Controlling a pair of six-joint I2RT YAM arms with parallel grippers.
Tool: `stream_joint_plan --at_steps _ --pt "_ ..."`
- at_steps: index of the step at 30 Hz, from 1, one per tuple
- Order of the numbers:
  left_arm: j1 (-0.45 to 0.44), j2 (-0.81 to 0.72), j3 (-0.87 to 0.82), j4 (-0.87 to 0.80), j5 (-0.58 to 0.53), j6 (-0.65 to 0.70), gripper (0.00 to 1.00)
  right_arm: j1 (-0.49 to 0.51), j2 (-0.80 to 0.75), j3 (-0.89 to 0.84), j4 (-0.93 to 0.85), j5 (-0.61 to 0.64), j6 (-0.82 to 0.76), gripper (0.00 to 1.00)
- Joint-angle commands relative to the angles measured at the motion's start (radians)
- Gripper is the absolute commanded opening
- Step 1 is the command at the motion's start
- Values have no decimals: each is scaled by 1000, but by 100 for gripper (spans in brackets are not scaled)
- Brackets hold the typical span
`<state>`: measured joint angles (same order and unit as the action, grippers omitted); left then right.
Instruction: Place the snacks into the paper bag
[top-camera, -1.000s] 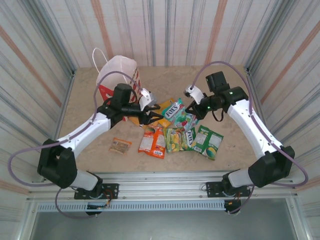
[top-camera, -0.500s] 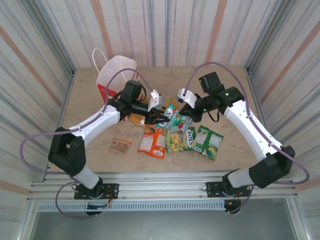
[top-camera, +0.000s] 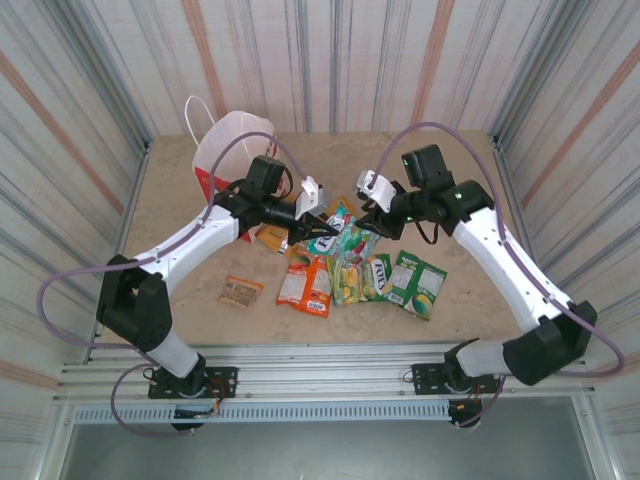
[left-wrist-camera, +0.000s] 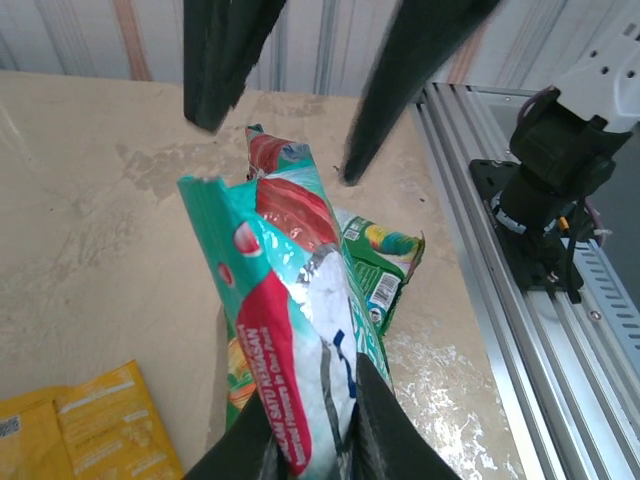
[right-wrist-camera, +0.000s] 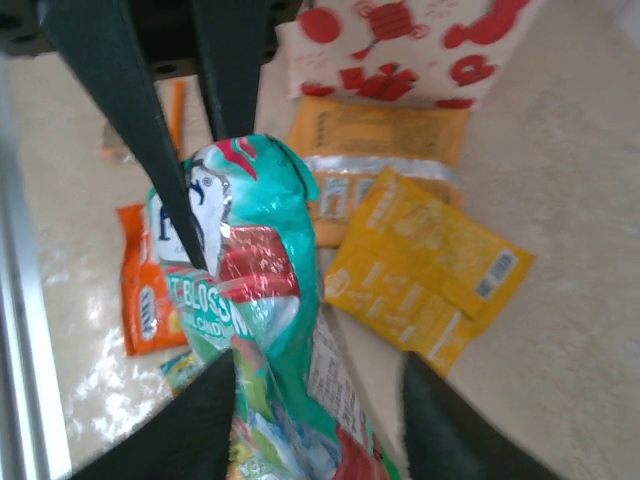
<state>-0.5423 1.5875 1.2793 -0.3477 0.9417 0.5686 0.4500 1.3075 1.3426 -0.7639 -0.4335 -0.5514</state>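
Overhead view of a beige table (top-camera: 170, 200) with two white robot arms reaching toward each other over its middle. A teal packet (left-wrist-camera: 290, 300) with red and white print is being held up above the table, between the two grippers.

The left gripper (left-wrist-camera: 312, 420) is clenching the lower end of the teal packet, its two dark fingers pressing in on either side of the crinkled foil. The right gripper (right-wrist-camera: 322, 365) is standing released around the other end of the same packet. In the left wrist view its fingers are spread apart, with the packet's top edge sitting between them and touching neither. In the right wrist view one finger is lying close against the foil and the other is well clear of it.

The paper bag (top-camera: 235, 145), white with red prints, is standing at the far left of the table behind the left arm, its mouth open upward and a white string handle sticking up. The teal packet is hanging to the right of the bag, outside it.

The other snacks are lying flat on the table beneath and in front of the grippers: an orange packet (top-camera: 305, 285), green packets (top-camera: 418, 283) beside it to the right, yellow packets (right-wrist-camera: 425, 265) near the bag, and a small brown packet (top-camera: 241, 291) lying apart to the left
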Motion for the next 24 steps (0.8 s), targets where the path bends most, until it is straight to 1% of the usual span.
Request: stream_joint_plan --at_steps 1,3,6,8,10,12,14,17,21,24 --pt "25 -75 49 71 -67 -99 7 -23 -128 -129 227 113 197 58" --pt "33 -101 78 87 -161 -125 7 -39 -205 -240 376 168 341 65" --pt "52 -115 155 70 -263 -116 7 -65 -285 -383 574 190 531 67" --pt "78 -114 207 80 -305 -147 7 -66 -305 -441 650 207 632 67" --pt "112 -110 263 93 -331 -182 7 -57 -304 -471 677 213 698 66" --pt "149 -108 320 113 -370 -215 6 -38 -293 -480 672 230 733 66" --pt "188 -99 379 116 -398 -236 4 -16 -280 -479 659 242 743 66" --pt "253 -89 442 129 -429 -273 3 13 -256 -478 657 252 749 66" --pt "338 -102 433 205 -476 -338 4 47 -220 -469 657 257 754 65" --pt "398 -118 408 261 -485 -423 4 69 -195 -463 654 262 755 65"
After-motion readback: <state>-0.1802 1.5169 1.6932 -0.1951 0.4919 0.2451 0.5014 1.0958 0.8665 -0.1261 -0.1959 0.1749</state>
